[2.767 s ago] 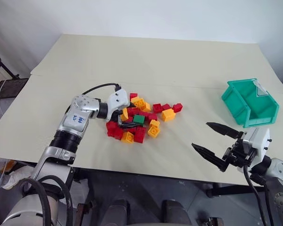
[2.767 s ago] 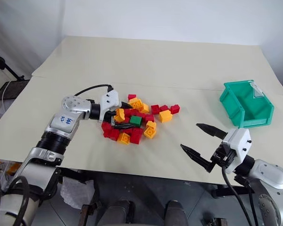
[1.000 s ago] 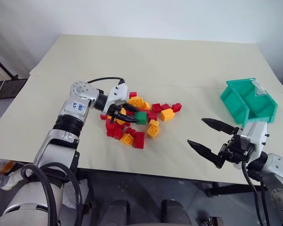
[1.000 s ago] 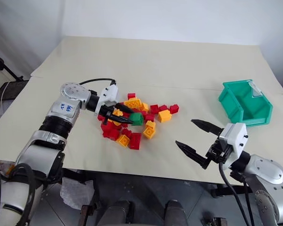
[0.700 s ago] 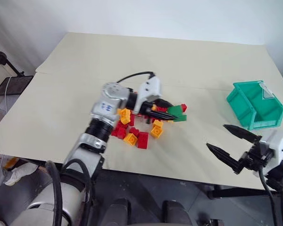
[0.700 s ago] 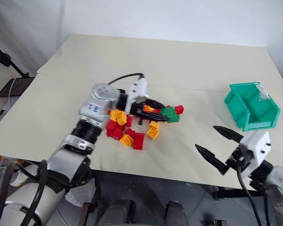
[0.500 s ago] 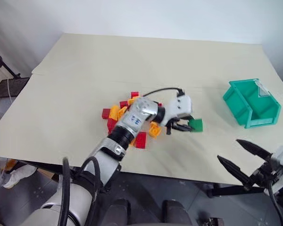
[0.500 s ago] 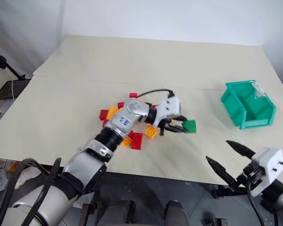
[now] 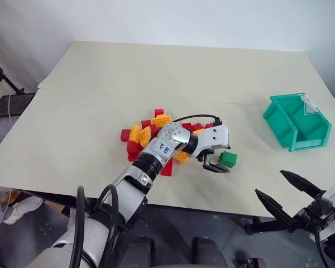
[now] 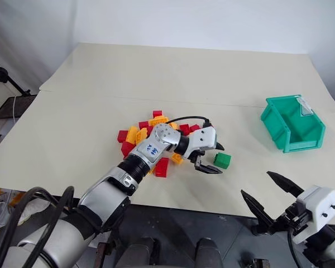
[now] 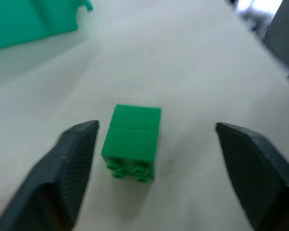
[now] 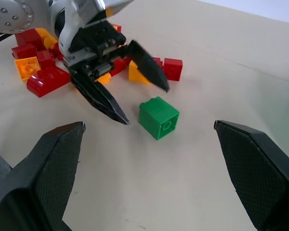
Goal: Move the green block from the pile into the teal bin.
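With the block [image 9: 228, 159] loose on the table [image 9: 89, 111], clear of the pile [image 9: 148, 134], our left gripper [image 9: 216, 160] sat spread just at its 9 o'clock; bin [image 9: 296, 129] at 2 o'clock, right gripper [image 9: 285, 195] spread, empty, nearer the bin.

On the bench [image 9: 89, 117], the pile [image 9: 148, 129] lies toward my left. The green block [image 9: 228, 159] rests on the bench to the pile's right, apart from it, just beyond my left gripper [image 9: 215, 162] (fingers spread, not touching it). The teal bin [image 9: 296, 120] stands well off to the right, farther back. My right gripper [image 9: 285, 195] hangs off the bench's near edge, wide apart.
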You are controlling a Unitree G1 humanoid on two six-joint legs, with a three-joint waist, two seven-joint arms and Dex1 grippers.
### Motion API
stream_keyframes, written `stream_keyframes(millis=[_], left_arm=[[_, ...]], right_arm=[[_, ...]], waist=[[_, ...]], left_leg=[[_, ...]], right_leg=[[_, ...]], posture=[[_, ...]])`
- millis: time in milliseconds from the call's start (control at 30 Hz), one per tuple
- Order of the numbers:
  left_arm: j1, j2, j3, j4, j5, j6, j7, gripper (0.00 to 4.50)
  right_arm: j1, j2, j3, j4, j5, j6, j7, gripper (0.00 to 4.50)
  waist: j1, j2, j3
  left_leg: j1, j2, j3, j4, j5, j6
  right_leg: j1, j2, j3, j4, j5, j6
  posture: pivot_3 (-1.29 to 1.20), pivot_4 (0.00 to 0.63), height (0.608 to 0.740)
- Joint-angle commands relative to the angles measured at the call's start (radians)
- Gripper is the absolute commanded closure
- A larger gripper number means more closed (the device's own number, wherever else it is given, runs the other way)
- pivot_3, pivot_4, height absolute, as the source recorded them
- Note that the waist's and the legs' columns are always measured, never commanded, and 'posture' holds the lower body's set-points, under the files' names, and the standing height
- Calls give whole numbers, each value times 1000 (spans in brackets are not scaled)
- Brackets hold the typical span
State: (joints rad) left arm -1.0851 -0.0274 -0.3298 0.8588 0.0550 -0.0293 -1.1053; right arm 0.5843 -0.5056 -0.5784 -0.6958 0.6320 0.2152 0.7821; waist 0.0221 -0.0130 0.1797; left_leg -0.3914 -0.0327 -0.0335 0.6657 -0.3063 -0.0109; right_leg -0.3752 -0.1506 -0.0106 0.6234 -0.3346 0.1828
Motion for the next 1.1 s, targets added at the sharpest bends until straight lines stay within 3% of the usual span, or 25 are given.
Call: stream_keyframes(millis=[33, 233, 433, 700, 933, 1033, 1100], left_arm=[[6, 31, 65, -61, -89, -40, -87, 73], [83, 157, 179, -167, -199, -88, -159, 73], [277, 337, 309, -367, -356, -130, -279, 73], [553, 553, 434, -660, -438, -16, -206, 73], [773, 663, 523, -847, -493, 67, -139, 73], [833, 660, 539, -913, -518, 84, -103, 0], [848, 660, 536, -934, -530, 92, -93, 0]], right_arm=[[-59, -49, 16, 35, -1, -17, 31, 0], [-296, -228, 142, 147, -23, 80, 83, 0], [-684, -357, 412, 351, -117, 204, 156, 0], [-1002, -410, 693, 620, -313, 265, 282, 0], [-1098, -394, 753, 736, -396, 238, 334, 0], [-1086, -385, 728, 733, -383, 235, 344, 579], [-1074, -388, 715, 726, -378, 233, 349, 1226]], waist=[[-1, 0, 0], [-20, 1, 0], [-27, 2, -1], [-21, 2, -1], [-26, 2, -1], [-26, 2, -1], [-26, 2, -1]], left_leg=[[0, 0, 1, 0, 0, 0], [2, 1, 1, 1, 0, 0], [3, 3, -7, 1, 1, -1], [0, 2, -12, 1, 1, -2], [0, 3, -12, 0, 0, -2], [0, 3, -12, 0, 0, -3], [0, 3, -12, 0, 0, -3]], right_leg=[[0, 0, 0, 0, 0, 0], [0, 0, 1, 1, 0, 0], [0, 1, 0, 2, 1, -1], [-1, -1, -4, 2, 1, -2], [-1, -1, -5, 1, 1, -2], [-1, 0, -5, 1, 1, -2], [-1, 0, -4, 1, 1, -2]], posture=[[0, 150, 740], [0, 150, 740], [0, 150, 740], [0, 150, 740], [0, 150, 740], [0, 150, 740], [0, 150, 740]])
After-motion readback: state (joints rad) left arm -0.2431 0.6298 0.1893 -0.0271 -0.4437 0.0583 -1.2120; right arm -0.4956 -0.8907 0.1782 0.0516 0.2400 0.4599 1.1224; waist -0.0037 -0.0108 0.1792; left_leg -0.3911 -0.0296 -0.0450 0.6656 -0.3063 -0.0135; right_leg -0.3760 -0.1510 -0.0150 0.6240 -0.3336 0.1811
